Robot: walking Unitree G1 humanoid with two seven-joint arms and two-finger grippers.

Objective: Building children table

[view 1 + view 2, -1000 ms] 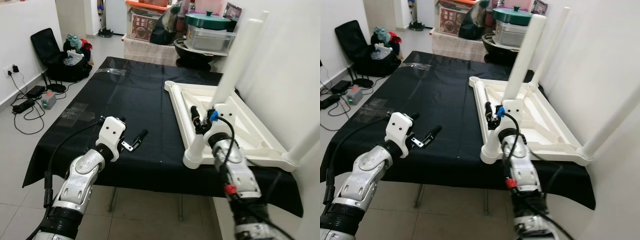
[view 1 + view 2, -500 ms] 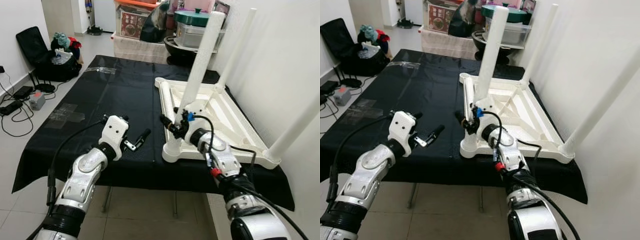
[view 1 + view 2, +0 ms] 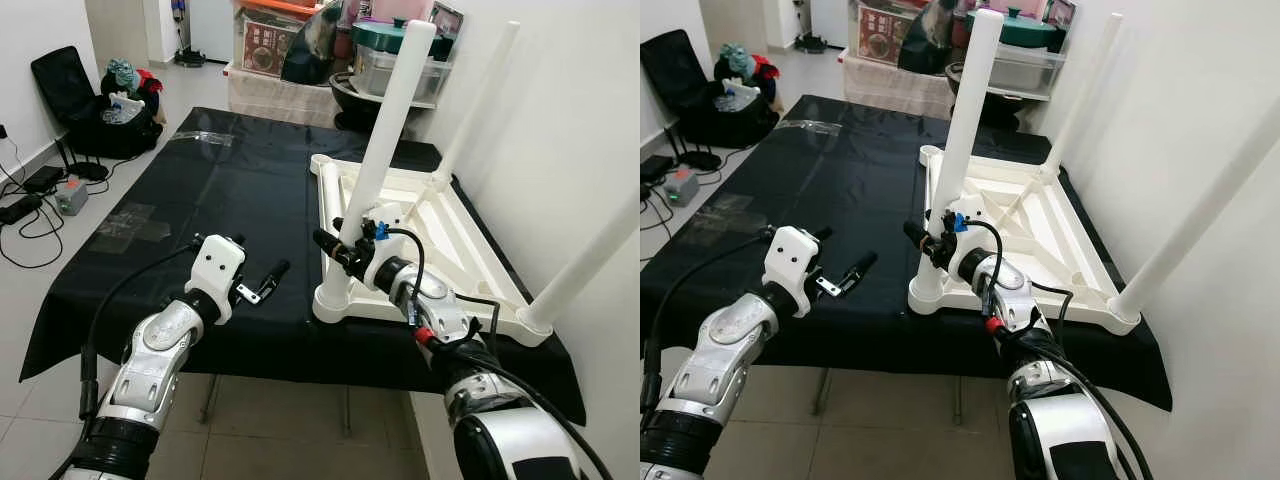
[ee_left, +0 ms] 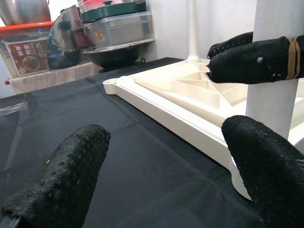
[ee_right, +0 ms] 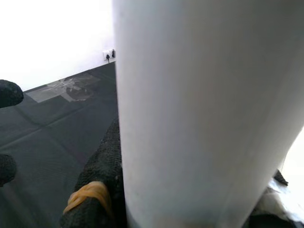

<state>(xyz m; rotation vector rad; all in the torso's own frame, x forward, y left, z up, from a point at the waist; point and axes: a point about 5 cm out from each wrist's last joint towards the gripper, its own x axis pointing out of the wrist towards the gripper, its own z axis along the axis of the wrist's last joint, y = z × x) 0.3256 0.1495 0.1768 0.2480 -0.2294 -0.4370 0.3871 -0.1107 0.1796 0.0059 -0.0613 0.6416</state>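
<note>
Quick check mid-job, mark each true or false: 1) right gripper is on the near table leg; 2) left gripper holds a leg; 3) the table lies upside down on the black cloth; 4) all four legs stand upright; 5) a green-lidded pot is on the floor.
1) True: the right gripper clasps the near leg.
2) False: the left gripper is open over the black cloth, holding nothing.
3) True: the table lies inverted.
4) False: three stand; one leg lies flat.
5) False: the pot sits on a container behind the table.
</note>
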